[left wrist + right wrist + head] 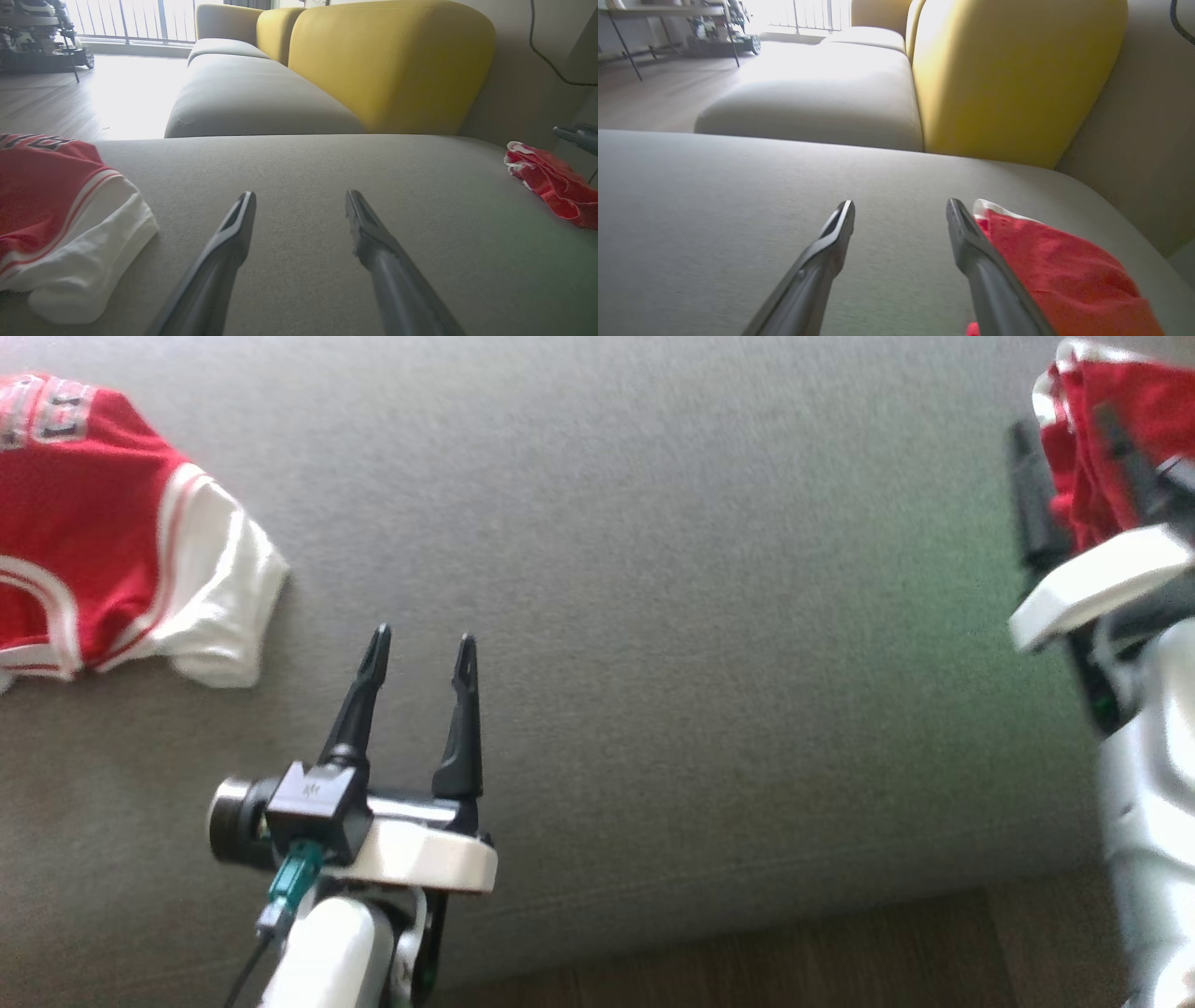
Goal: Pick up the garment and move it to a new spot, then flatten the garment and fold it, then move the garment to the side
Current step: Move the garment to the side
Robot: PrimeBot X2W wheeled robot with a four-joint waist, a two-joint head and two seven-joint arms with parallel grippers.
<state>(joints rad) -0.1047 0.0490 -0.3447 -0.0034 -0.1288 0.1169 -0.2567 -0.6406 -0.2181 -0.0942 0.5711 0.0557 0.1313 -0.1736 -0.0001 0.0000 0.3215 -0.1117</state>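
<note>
- Grey sofa seat (700, 569): is spanning almost the whole head view and is carrying both pieces of clothing. In the wrist views a second grey seat section is running on behind it toward a bright, railed window (131, 18).
- Yellow backrest (392, 65): is standing upright along the far edge of the second seat section, with rounded corners.
- Wooden floor (794, 952): is showing below the front edge of the seat in the head view.
- Red-and-white jersey (93, 523): is lying on the seat at the robot's far left. It has a red body with striped white trim, and a white sleeve is pointing toward the left pincer and lying clear of it.
- Crumpled red garment (1055, 270): is lying bunched at the right end of the seat, near its rounded corner, with white edging showing at its far tip. It is lying below the right pincer, not between the two fingers.
- Left pincer (423, 637): is pointing across bare seat between the two garments, nearer the jersey. Its fingers are standing spread wide with nothing between them.
- Right pincer (900, 205): is standing spread wide and gripping nothing, with bare grey upholstery showing between its fingers. In the head view it is appearing blurred at the right edge.
- Dark cable (546, 60): is hanging down the pale wall behind the right end of the seat.
</note>
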